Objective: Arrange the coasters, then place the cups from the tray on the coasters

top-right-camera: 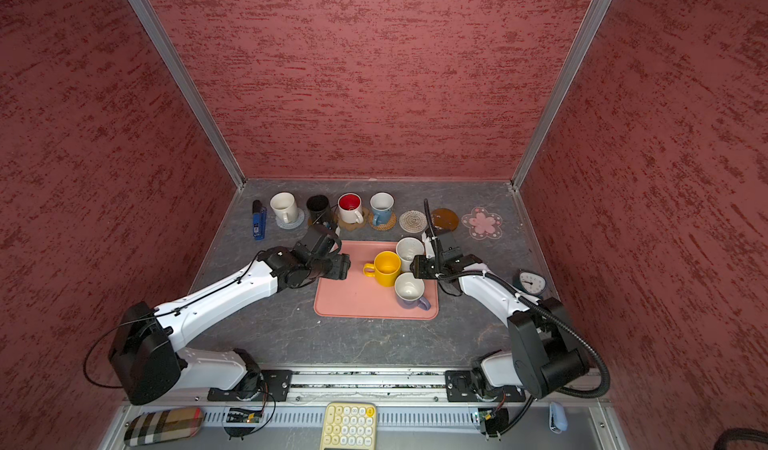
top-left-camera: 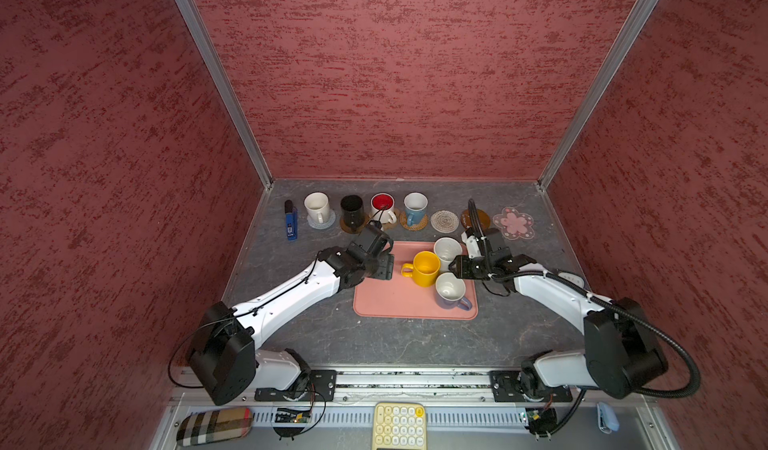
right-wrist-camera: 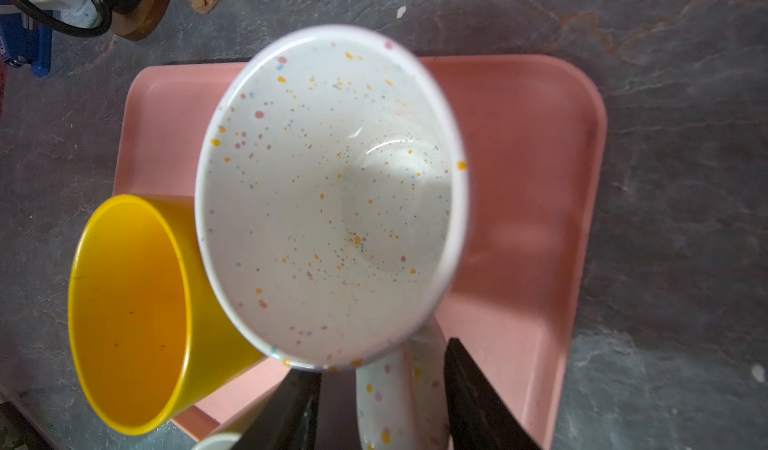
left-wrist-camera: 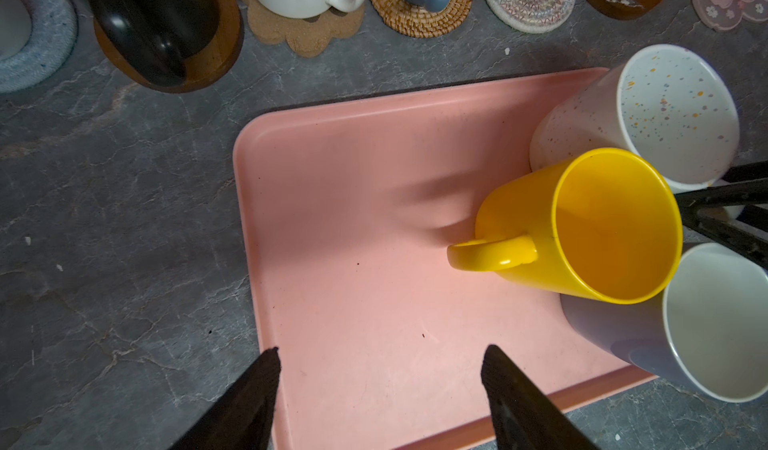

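Keypad: the yellow keypad [top-left-camera: 399, 425] sits at the near edge in both top views, closest to the lens.
Tray: the pink tray [top-left-camera: 386, 298] lies mid-table between my two arms, with three mugs crowded on its right side.
Mugs on tray: the yellow mug [top-left-camera: 424, 268] stands in the middle, handle pointing left. The speckled white mug [right-wrist-camera: 328, 194] is just behind it. The lavender mug [top-left-camera: 451, 292] is in front, near the tray's right corner.
Right gripper [right-wrist-camera: 382, 406]: its fingers stand either side of the speckled white mug's handle. A dark gap shows beside one finger, so I read it as not clamped.
Left gripper [left-wrist-camera: 380, 385]: spread wide with nothing between the fingers, hovering over the tray's left edge.
Back row, filled: white mug [top-left-camera: 316, 206] on the grey woven coaster [left-wrist-camera: 45, 40]. Black mug [top-left-camera: 351, 211] on a brown disc [left-wrist-camera: 224, 40]. Red-lined mug [top-left-camera: 382, 207] on the paw coaster [left-wrist-camera: 307, 36]. Blue mug [top-left-camera: 415, 207] on the wicker coaster [left-wrist-camera: 399, 15].
Back row, bare: beige woven coaster [top-left-camera: 444, 221], second brown disc [top-left-camera: 473, 218] and pink flower coaster [top-left-camera: 513, 222], side by side to the right.
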You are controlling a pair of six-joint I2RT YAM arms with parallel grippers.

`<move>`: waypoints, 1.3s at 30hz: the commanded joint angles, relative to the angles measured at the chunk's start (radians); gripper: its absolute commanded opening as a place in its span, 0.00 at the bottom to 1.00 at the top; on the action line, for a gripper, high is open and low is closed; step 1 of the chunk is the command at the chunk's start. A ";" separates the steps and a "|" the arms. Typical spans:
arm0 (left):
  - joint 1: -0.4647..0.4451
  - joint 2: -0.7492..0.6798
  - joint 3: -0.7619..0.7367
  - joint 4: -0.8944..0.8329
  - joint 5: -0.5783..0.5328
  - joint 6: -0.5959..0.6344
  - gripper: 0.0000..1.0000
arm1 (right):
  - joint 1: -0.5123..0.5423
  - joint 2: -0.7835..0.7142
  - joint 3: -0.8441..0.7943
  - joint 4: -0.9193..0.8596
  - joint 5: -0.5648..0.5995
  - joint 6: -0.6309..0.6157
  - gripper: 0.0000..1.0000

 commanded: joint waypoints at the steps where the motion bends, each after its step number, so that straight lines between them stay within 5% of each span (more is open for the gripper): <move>1: 0.007 0.010 -0.017 0.025 0.011 0.006 0.77 | 0.014 0.009 0.030 0.034 0.063 -0.017 0.48; 8: 0.008 0.005 -0.022 0.025 0.010 0.003 0.77 | 0.039 0.033 0.044 0.025 0.115 -0.030 0.45; 30: 0.003 -0.051 -0.018 -0.011 0.005 -0.006 0.78 | 0.066 0.007 0.104 -0.011 0.176 -0.033 0.10; 32: 0.000 -0.064 -0.018 -0.017 0.001 -0.008 0.80 | 0.066 -0.006 0.117 -0.023 0.180 -0.037 0.09; 35: -0.002 -0.085 -0.018 -0.027 -0.002 -0.014 0.98 | 0.067 -0.024 0.141 -0.041 0.187 -0.040 0.07; 39: -0.005 -0.109 -0.018 -0.036 -0.002 -0.017 1.00 | 0.067 -0.038 0.173 -0.056 0.197 -0.044 0.06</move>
